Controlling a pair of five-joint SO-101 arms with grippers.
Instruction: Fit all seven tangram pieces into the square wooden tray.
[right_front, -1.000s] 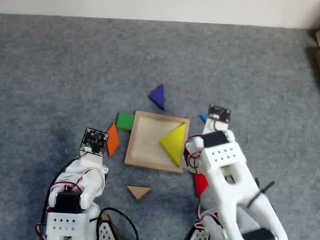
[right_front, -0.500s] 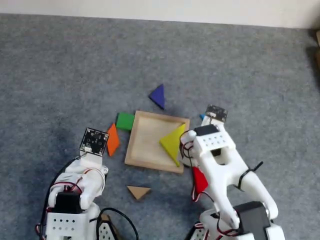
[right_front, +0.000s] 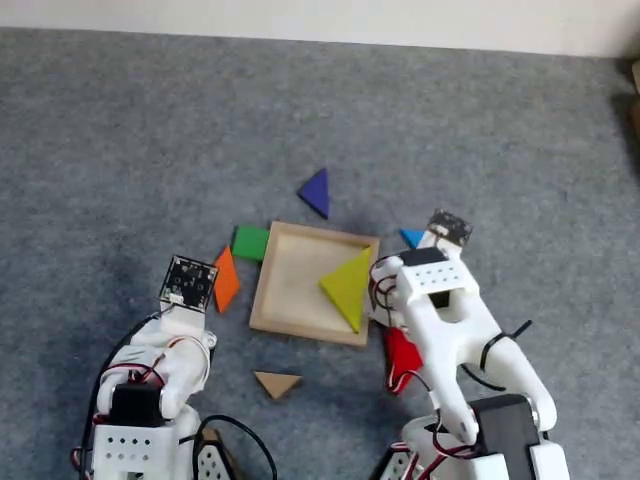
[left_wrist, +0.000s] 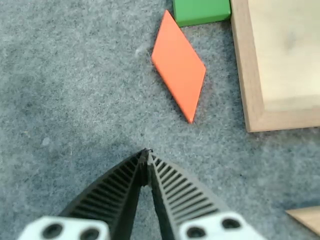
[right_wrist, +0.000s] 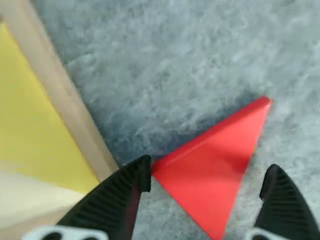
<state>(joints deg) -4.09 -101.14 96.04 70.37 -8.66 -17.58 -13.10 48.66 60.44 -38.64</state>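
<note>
A grey carpet (right_front: 120, 130) spreads evenly lit up to a pale wall (right_front: 300, 15) at the far edge.

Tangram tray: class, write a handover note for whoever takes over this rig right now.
Grippers: left gripper shut and empty above the carpet, near the orange parallelogram; right gripper open, fingers either side of the red triangle beside the tray.
Done: yellow triangle lies in the tray.
Left: six pieces outside on the carpet, the red and orange ones plus green square, dark blue triangle, light blue triangle, tan triangle.
</note>
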